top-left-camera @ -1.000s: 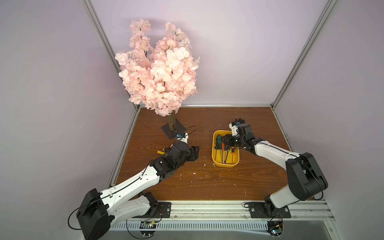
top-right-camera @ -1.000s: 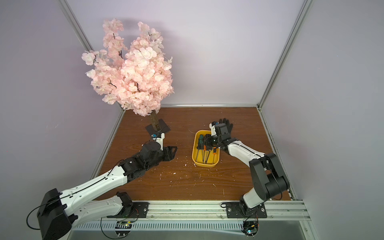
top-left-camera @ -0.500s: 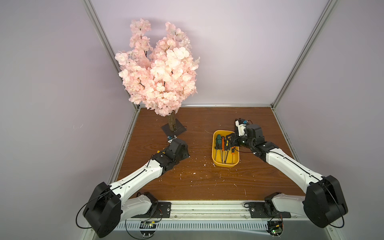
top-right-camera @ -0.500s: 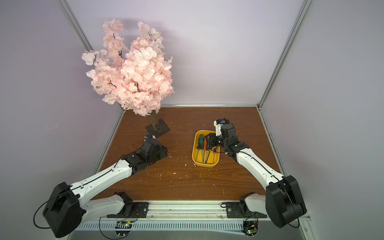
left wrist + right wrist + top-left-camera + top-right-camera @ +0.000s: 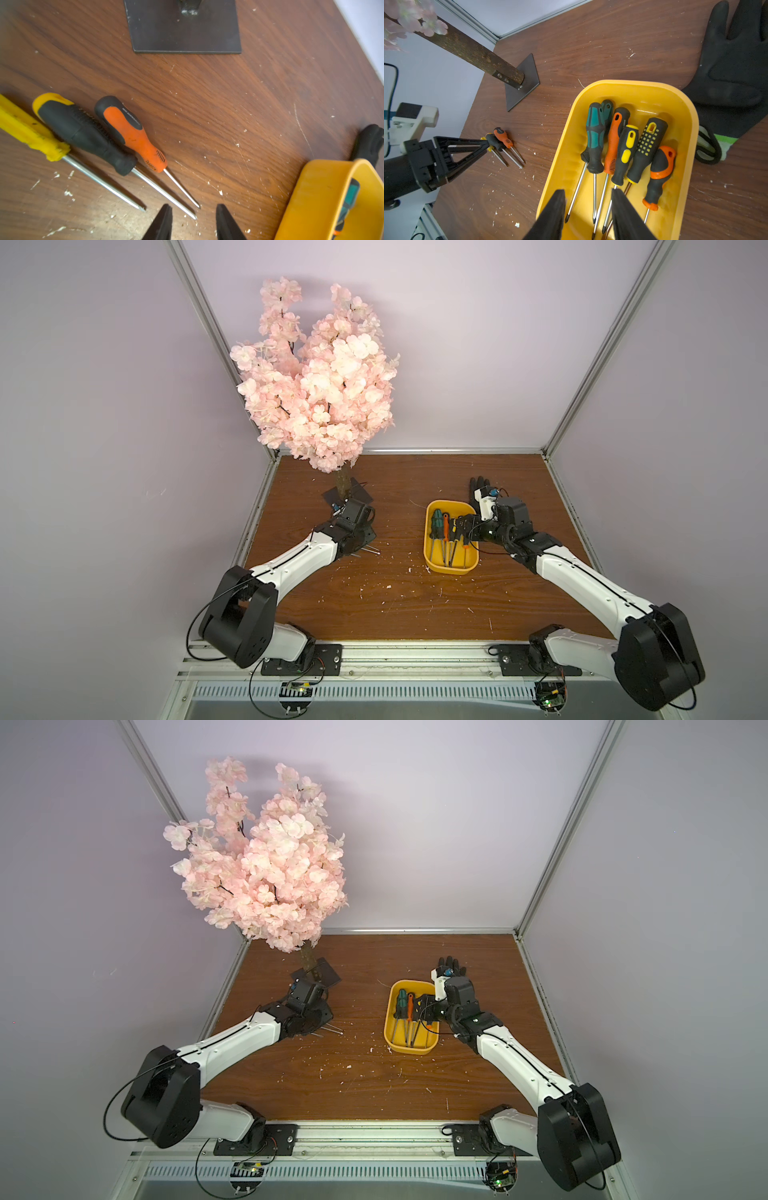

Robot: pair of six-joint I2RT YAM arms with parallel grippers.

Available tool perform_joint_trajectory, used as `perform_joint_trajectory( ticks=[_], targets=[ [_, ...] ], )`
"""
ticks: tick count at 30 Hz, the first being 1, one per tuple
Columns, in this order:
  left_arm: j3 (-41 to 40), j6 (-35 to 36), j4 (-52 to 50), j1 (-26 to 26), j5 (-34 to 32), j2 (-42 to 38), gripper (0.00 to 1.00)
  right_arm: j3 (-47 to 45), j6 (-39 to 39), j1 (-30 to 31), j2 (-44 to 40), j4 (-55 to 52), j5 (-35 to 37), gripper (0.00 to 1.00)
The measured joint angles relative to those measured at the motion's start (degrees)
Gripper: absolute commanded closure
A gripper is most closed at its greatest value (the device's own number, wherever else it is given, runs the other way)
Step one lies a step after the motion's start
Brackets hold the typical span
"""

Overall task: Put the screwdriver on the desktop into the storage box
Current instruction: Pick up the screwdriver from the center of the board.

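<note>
Roughly two-thirds done, by my count. Yellow box sits at 3 o'clock on the tabletop and holds about six screwdrivers. Three are left out at 9 o'clock, side by side: yellow-handled screwdriver, black-handled screwdriver, orange-handled screwdriver. Left claw hovers by their shaft tips, prongs apart, gripping nothing. Right claw hangs over the box, prongs apart, empty. Remaining, likely: three pickups and drops.
</note>
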Motion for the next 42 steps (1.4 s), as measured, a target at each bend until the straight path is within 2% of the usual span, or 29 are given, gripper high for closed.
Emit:
perform_joint_trajectory(
  ticks=[10, 42],
  targets=[
    [2.54, -0.35, -2.16, 1.22, 2.21, 7.67, 0.62, -1.55, 0.09, -0.46, -2.05, -0.13, 1.55, 0.53],
    [6.27, -0.02, -2.05, 1.60, 2.38, 15.43, 0.65, -1.55, 0.04, -2.34, -3.10, -0.15, 2.47, 0.50]
  ],
)
